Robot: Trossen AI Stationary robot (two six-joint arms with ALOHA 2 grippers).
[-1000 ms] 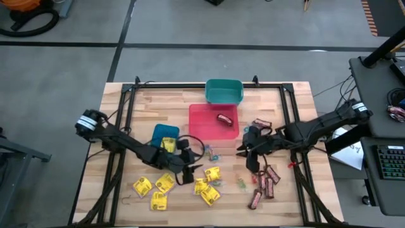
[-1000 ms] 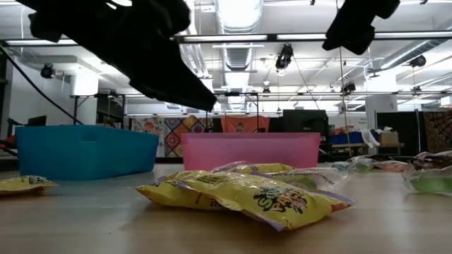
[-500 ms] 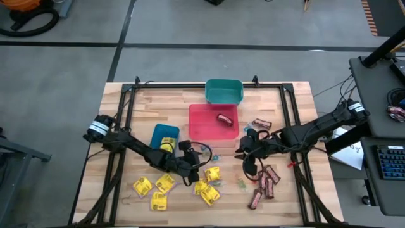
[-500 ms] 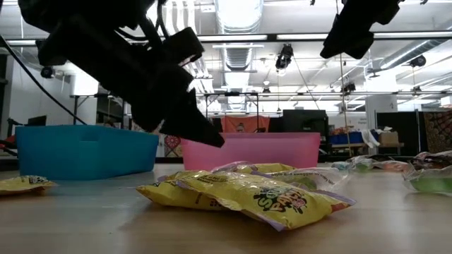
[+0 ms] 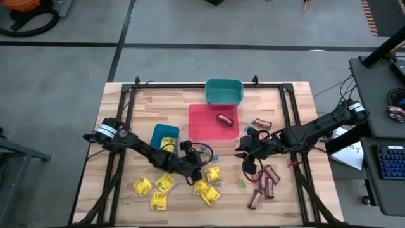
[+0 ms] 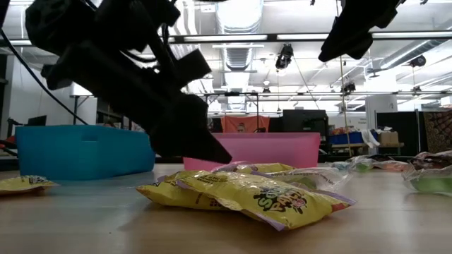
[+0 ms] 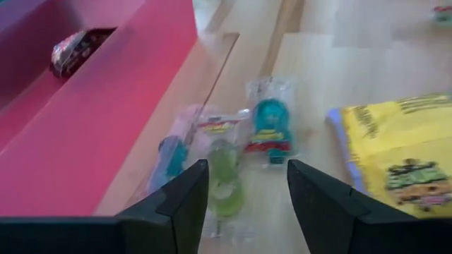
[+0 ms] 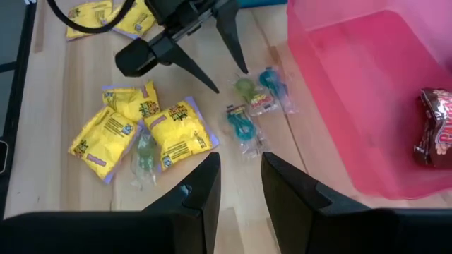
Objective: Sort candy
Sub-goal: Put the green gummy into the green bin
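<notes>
My left gripper is open, low over the table just off the red bin's near side. In the left wrist view its fingers stand on either side of a small green wrapped candy, with blue wrapped pieces beside it. Whether they touch it I cannot tell. The right wrist view shows the same candies in front of my left gripper. My right gripper is open and empty, held above the table to the right of the candies. Yellow packets lie near the front.
A brown bar lies in the red bin. A teal bin stands behind it. A blue bin holds a yellow packet. Several brown bars lie at the right front, one farther back. More yellow packets lie at the left front.
My left gripper has gone toward the table's right edge and down, toward the small wrapped candies by the red bin, staying open. My right gripper has drifted slightly toward the left.
</notes>
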